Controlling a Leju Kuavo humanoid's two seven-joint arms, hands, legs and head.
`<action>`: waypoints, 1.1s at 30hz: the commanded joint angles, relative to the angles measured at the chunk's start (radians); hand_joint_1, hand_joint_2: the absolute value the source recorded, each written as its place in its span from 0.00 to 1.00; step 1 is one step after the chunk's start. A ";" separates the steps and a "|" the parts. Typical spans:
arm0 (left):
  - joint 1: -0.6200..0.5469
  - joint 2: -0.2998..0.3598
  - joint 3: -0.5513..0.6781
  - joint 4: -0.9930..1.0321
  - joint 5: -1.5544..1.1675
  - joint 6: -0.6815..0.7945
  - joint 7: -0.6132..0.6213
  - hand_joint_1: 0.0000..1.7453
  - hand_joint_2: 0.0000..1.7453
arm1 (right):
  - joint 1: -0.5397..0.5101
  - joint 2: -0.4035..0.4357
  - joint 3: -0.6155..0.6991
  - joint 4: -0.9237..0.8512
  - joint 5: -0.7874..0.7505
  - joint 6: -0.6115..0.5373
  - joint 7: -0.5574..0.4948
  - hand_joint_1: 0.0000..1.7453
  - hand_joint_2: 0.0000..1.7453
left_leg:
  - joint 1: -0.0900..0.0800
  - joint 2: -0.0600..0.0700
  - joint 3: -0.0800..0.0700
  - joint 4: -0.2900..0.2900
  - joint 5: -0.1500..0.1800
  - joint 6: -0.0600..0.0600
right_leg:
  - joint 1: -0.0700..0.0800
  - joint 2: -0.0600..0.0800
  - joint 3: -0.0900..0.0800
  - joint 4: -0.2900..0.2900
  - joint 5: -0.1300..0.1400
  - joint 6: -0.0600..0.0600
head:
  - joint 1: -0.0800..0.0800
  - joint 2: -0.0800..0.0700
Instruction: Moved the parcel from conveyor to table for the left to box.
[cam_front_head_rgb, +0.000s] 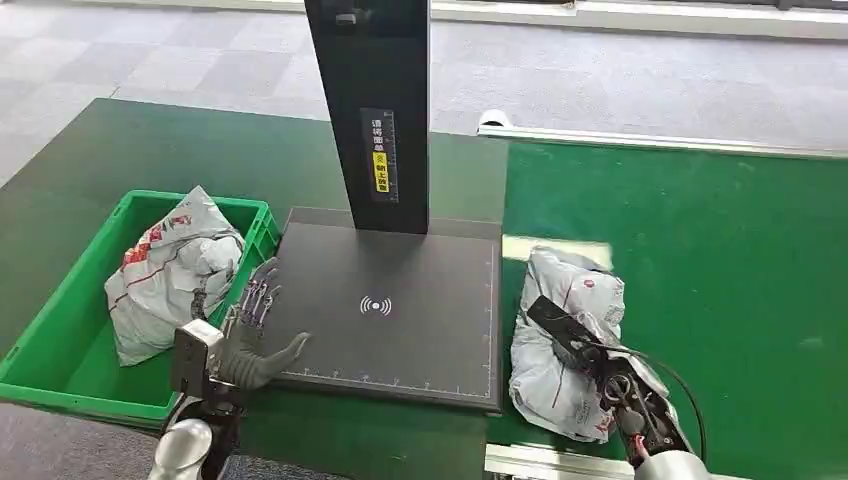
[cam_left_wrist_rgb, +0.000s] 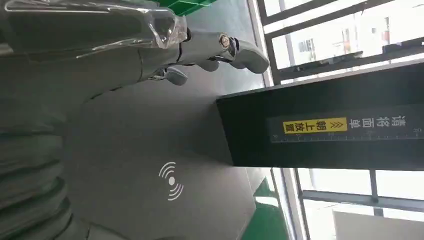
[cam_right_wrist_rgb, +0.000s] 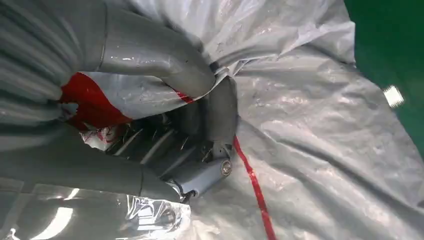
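The grey parcel (cam_front_head_rgb: 560, 340), a crumpled plastic mailer with red print, lies on the green conveyor belt (cam_front_head_rgb: 720, 280) just beside the right edge of the black scanner pad (cam_front_head_rgb: 400, 300). The right robot hand (cam_front_head_rgb: 585, 352) rests on top of it; in the right wrist view the thumb (cam_right_wrist_rgb: 160, 55) and darker fingers (cam_right_wrist_rgb: 200, 175) press into the wrinkled film, gathering a fold of the parcel (cam_right_wrist_rgb: 325, 125) between them, so this robot hand is gripping the parcel. The scanner pad carries a white wireless symbol (cam_front_head_rgb: 375, 305) near its middle and ruler marks along its front and right edges, and a tall black post (cam_front_head_rgb: 370, 100) with a yellow label rises from its back edge. The left robot hand (cam_front_head_rgb: 255, 335) lies at the pad's left front corner with its fingers spread apart, holding nothing; the left wrist view shows its fingers (cam_left_wrist_rgb: 240, 50) stretched over the dark pad. To the left, on the green desk (cam_front_head_rgb: 150, 150), a green bin (cam_front_head_rgb: 60, 360) holds another grey mailer (cam_front_head_rgb: 170, 270) with red markings. Grey carpet tiles (cam_front_head_rgb: 150, 50) lie beyond the desk
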 joint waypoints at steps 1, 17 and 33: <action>0.063 0.022 0.022 -0.055 0.006 -0.004 -0.007 0.00 1.00 | 0.075 0.005 -0.030 -0.246 -0.139 -0.105 -0.085 1.00 1.00 | -0.001 0.002 -0.002 -0.001 0.000 0.000 | 0.000 0.001 -0.003 0.000 0.001 0.000 | 0.000 0.000; 0.034 0.005 0.019 -0.031 0.006 0.002 -0.041 0.00 1.00 | 0.223 0.085 -0.168 -0.742 -0.448 -0.428 -0.347 1.00 1.00 | 0.000 -0.002 -0.007 0.000 0.001 0.000 | 0.000 -0.002 -0.007 0.001 0.000 0.000 | 0.000 0.000; 0.017 -0.011 0.038 -0.049 0.028 0.040 -0.081 0.00 1.00 | 0.266 0.087 -0.082 -0.876 -0.389 -0.523 -0.499 1.00 1.00 | 0.000 0.000 -0.006 -0.001 0.000 0.000 | 0.000 -0.001 -0.007 0.000 0.000 0.000 | 0.000 0.000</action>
